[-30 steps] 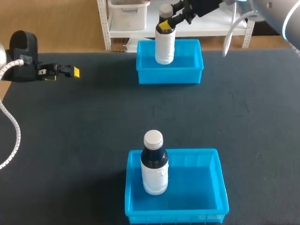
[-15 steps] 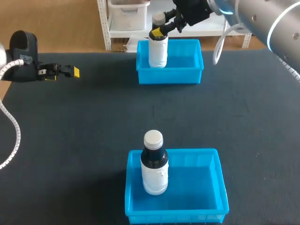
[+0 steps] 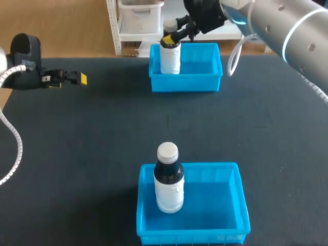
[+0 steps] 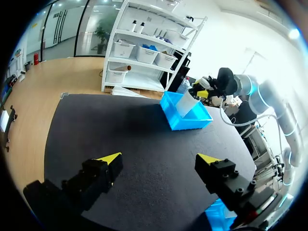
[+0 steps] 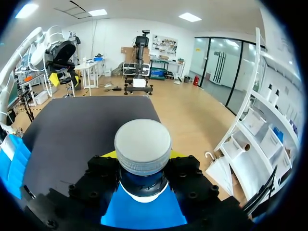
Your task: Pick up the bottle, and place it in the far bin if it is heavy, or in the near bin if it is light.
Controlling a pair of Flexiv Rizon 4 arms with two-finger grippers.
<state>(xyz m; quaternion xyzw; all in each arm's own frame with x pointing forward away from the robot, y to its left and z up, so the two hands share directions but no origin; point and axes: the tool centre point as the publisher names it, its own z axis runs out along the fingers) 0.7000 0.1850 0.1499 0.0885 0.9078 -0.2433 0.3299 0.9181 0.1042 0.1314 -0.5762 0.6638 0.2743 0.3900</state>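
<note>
A white bottle (image 3: 170, 55) with a grey cap stands upright in the left part of the far blue bin (image 3: 205, 82). My right gripper (image 3: 170, 39) is shut on its neck just under the cap. In the right wrist view the cap (image 5: 143, 143) sits between the fingers of the right gripper (image 5: 143, 168), with the bin's blue floor (image 5: 144, 214) below. My left gripper (image 3: 77, 78) is open at the table's far left, holding nothing. From the left wrist view, the left gripper (image 4: 159, 161) faces the far bin (image 4: 192, 116) and the bottle (image 4: 185, 102) across the table.
The near blue bin (image 3: 241, 195) at the table's front holds a second bottle (image 3: 168, 179) with a white cap and dark neck, standing at the bin's left side. Dark tabletop lies between the two bins.
My right arm has carried the bottle leftward and down into the front-left part of the far bin. The left arm and the near bin's bottle have not moved.
</note>
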